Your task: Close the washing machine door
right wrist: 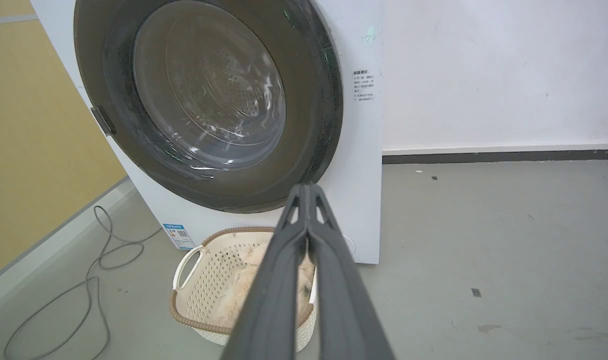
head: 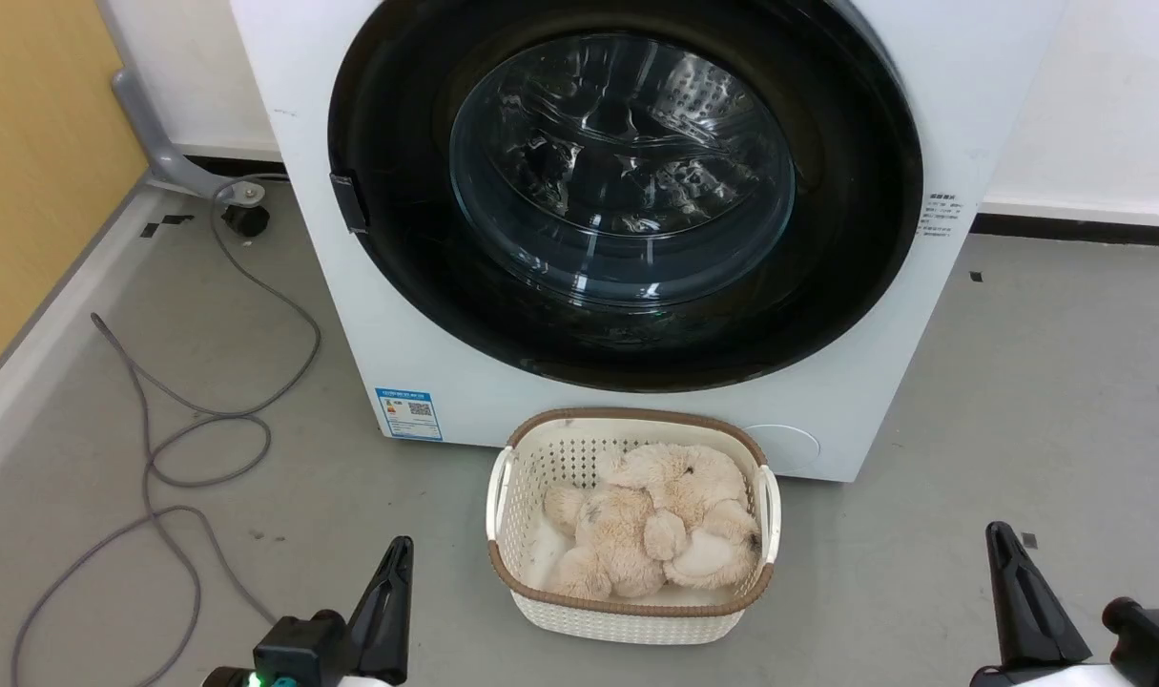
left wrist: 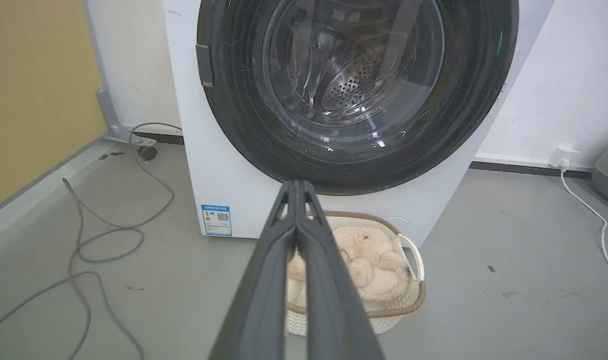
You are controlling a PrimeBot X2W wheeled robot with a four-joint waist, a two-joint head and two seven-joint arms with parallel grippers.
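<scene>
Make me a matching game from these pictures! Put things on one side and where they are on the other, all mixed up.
Things:
1. washing machine door
2. plush toy
3. grey cable
4. blue sticker

Where or how:
A. lying in the white basket
B. stuck low on the front of the washing machine
C. round and black, shut flat against the front
D. looping across the floor

Pairs: 1-C, 2-A, 3-D, 4-B
</scene>
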